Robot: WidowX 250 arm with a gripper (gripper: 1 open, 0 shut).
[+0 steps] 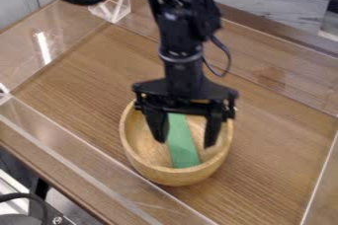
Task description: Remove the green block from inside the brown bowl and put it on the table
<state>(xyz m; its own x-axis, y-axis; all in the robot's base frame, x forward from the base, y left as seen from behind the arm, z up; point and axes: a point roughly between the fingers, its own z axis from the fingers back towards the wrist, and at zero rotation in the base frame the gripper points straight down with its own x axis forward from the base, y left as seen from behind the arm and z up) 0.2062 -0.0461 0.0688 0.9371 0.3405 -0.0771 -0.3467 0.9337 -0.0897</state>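
Observation:
The brown bowl (148, 162) sits on the table (93, 81) near its front edge. Inside it lies the green block (183, 146), a bright green bar running front to back. My gripper (187, 132) points straight down into the bowl, open, with one dark finger on each side of the block's far half. The fingers (157, 127) reach below the rim. Whether they touch the block I cannot tell. Nothing is held.
Low clear acrylic walls (79, 160) border the tabletop on the left and front. A clear acrylic piece (109, 7) stands at the back left. Bare wood lies left and right of the bowl.

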